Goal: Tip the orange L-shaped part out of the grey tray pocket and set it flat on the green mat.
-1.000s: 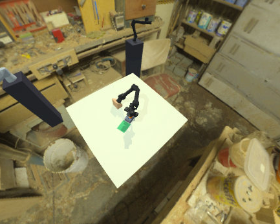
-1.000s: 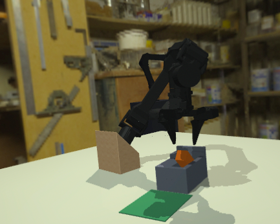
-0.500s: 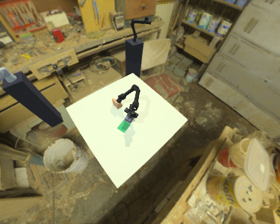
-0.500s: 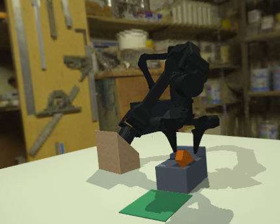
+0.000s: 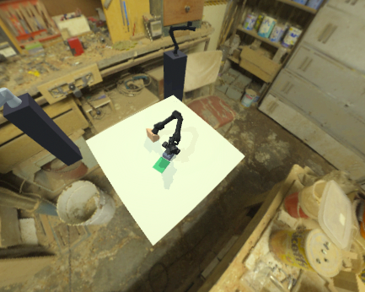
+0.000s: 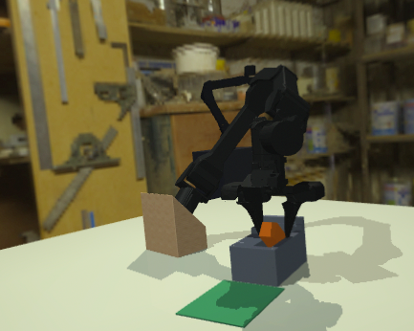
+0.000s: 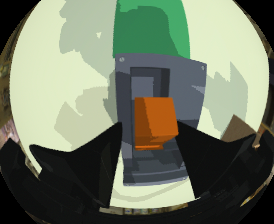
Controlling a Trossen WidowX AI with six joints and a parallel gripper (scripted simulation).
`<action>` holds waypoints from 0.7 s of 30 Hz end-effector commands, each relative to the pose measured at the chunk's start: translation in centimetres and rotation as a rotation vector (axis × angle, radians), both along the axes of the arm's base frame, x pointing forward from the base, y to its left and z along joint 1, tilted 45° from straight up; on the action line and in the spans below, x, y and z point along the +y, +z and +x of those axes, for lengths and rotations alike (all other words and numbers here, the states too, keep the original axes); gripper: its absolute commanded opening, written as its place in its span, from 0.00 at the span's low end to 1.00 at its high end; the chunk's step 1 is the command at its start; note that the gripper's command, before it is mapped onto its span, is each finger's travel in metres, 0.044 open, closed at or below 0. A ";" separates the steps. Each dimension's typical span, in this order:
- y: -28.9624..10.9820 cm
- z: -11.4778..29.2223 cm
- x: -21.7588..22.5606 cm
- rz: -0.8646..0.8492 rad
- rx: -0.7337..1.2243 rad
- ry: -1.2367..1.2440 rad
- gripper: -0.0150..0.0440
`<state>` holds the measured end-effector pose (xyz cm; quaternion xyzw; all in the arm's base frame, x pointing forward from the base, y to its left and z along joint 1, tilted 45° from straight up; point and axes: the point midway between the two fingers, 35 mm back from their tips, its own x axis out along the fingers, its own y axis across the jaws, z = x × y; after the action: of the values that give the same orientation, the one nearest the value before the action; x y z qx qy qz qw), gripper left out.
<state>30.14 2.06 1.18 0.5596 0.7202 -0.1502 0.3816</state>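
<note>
Exterior view gives us the clearest read: the orange L-shaped part (image 6: pixel 272 232) is in the pocket of the grey tray (image 6: pixel 259 263), but one end has tipped up and stands above the tray's top face. Around that raised end sits the gripper (image 6: pixel 272 221), its two dark fingers (image 6: pixel 255 210) on either side of the orange tip, apart and not yet clamped; we judge they are closing in but hold nothing. Through the wrist camera we see the orange end between the finger shadows, with the tray beneath and the green mat (image 7: pixel 150 26) just beyond the tray's far edge. So we place ourselves at the pinch step, with pressing done and lifting not begun. Next we would need to bring the fingers firmly onto the raised end, draw the part up clear of the pocket, carry it over the mat and lay it flat, top side up. Behind the tray a tan wedge block (image 6: pixel 170 231) stands well apart.
</note>
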 end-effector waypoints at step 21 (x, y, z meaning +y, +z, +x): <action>0.1 0.1 -0.1 0.000 -0.002 0.000 0.25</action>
<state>30.18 2.01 1.21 0.5603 0.7196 -0.1502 0.3818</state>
